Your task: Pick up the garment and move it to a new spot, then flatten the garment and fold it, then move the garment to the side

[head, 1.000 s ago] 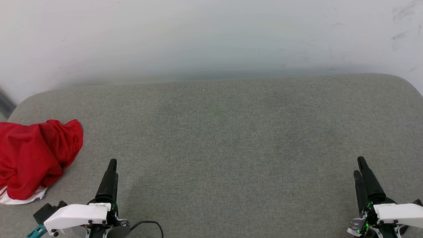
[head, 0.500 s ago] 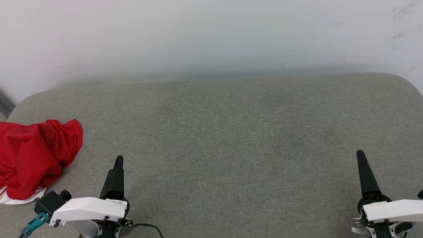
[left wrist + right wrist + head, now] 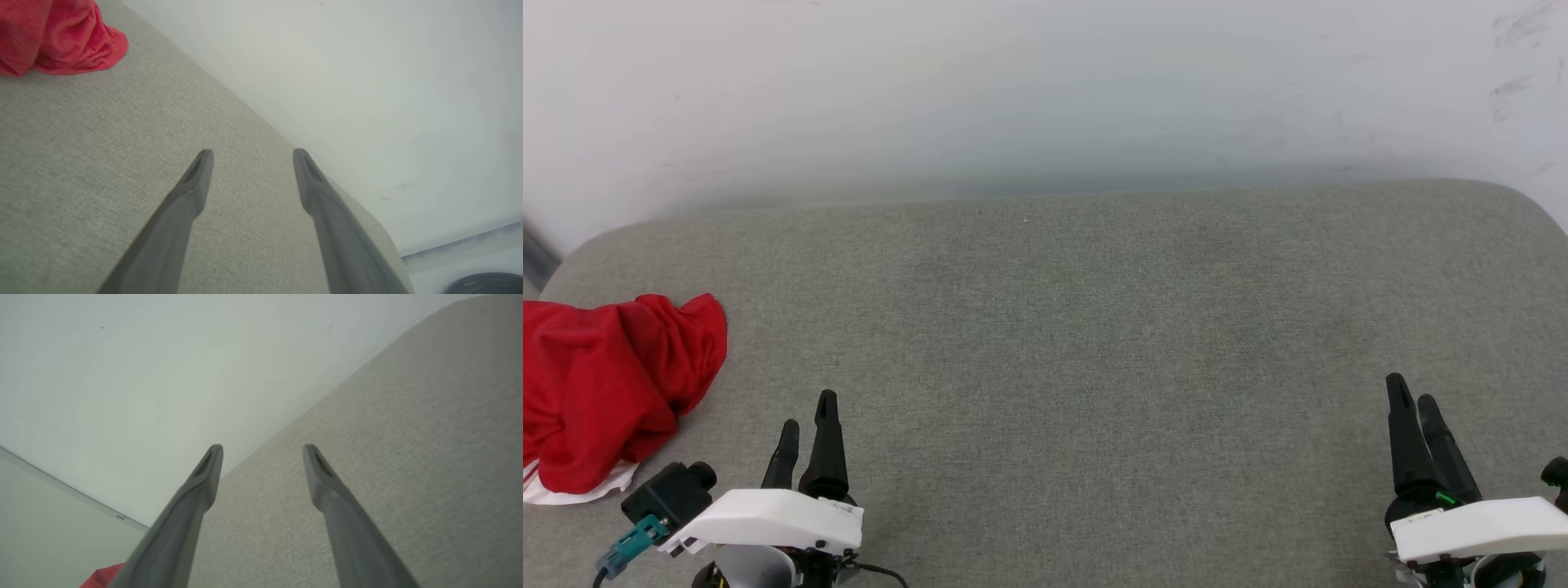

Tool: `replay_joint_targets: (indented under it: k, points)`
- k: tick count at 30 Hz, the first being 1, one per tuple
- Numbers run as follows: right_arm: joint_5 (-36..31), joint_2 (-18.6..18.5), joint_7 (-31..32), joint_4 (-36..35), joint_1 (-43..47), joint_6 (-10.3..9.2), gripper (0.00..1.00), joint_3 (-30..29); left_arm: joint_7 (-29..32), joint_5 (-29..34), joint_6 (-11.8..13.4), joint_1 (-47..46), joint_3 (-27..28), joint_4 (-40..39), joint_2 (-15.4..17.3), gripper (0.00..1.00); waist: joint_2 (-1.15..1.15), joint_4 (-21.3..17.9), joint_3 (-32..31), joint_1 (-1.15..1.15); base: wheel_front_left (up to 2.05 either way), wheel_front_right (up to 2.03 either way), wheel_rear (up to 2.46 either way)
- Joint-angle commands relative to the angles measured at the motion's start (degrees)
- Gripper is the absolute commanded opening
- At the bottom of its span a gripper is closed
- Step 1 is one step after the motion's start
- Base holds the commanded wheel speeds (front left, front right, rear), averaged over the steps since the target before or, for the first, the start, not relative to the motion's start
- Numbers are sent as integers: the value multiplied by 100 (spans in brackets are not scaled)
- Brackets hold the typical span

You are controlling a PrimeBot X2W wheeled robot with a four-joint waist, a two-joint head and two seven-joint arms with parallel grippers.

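Lying crumpled at about nine o'clock on the grey fabric-covered worktop (image 3: pixel 1094 343), the garment (image 3: pixel 605 392) is seen as a loose red heap with a sliver of white at its near edge, partly cut off by the border of the head view. It is touched by neither hand. The left hand (image 3: pixel 807 411) is held at about seven o'clock, near the heap but apart from it, parted wide with nothing held. The right hand (image 3: pixel 1410 390) is held at about five o'clock, well apart from the garment, likewise spread and empty. The first step, picking the garment up, is therefore judged to be in hand and not yet accomplished; flattening, folding and setting aside are all left to be done. For the next move, the left hand would probably have to be swung toward nine o'clock and lowered onto the heap while parted, so that a raised fold is pinched rather than the covering beneath. Because the cloth is bunched, several layers may be caught at once. The worktop is covered in woven grey textile with rounded far corners, and its broad middle is judged a suitable place for spreading. Behind it, at twelve o'clock, a plain white wall (image 3: pixel 1045 98) is seen, marked by faint scuffs (image 3: pixel 1515 57) toward one o'clock.
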Motion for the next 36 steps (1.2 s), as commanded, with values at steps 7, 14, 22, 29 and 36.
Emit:
replay_joint_targets:
  k: [7, 14, 22, 29, 36]
  points:
    - [-690, -23, -176, -114, 59, 11, 100, -2, -173, 651, 117, 3, -174, -150, 94, 100, 0, 10, -5, 0, 0, 0, 0]
    - [-1231, -23, -296, -111, 140, 12, 100, 7, -294, 1123, 152, 59, -313, -196, 138, 100, 0, 12, -14, 0, 0, 0, 0]
    - [-1791, -24, -425, -181, 225, 12, 100, 41, -423, 1652, 196, 131, -428, -268, 177, 100, 0, 16, -21, 0, 0, 0, 0]
    - [-2253, -24, -533, -271, 281, 13, 100, 77, -526, 2100, 245, 174, -516, -317, 195, 100, 0, 22, -10, 0, 0, 0, 0]
    - [-2656, -24, -630, -357, 326, 13, 100, 90, -626, 2539, 318, 199, -597, -360, 223, 100, 0, 21, 5, 0, 0, 0, 0]
